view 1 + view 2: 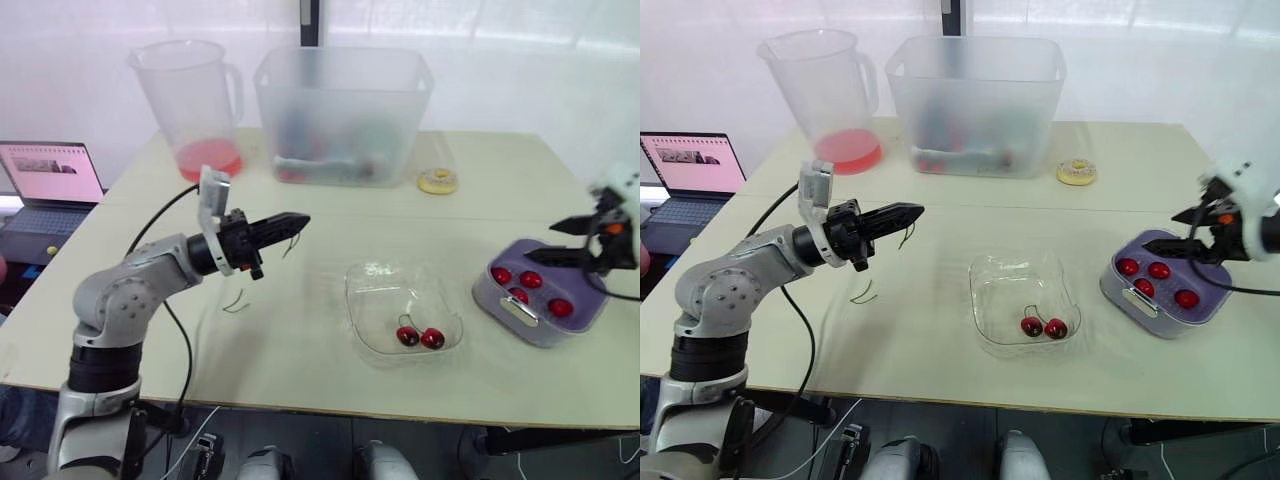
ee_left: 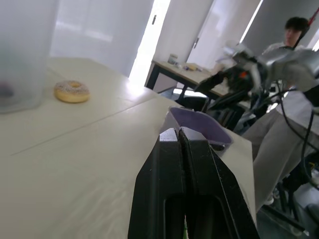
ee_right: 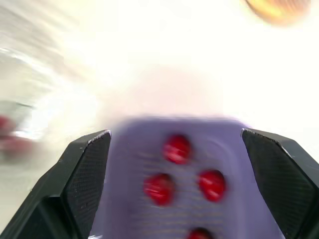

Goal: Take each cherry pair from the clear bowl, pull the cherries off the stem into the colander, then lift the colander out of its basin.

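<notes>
Left tool (image 1: 300, 220) is clamped on a bare stem (image 1: 289, 243), held above the tabletop (image 1: 300, 380) well left of the clear bowl (image 1: 375, 275). A loose stem (image 1: 235, 303) lies on the tabletop below it. One cherry pair (image 1: 420, 337) sits in the bowl. Right tool (image 1: 552, 243) hangs spread wide over the purple colander (image 3: 130, 149), which holds four cherries (image 1: 531, 279).
</notes>
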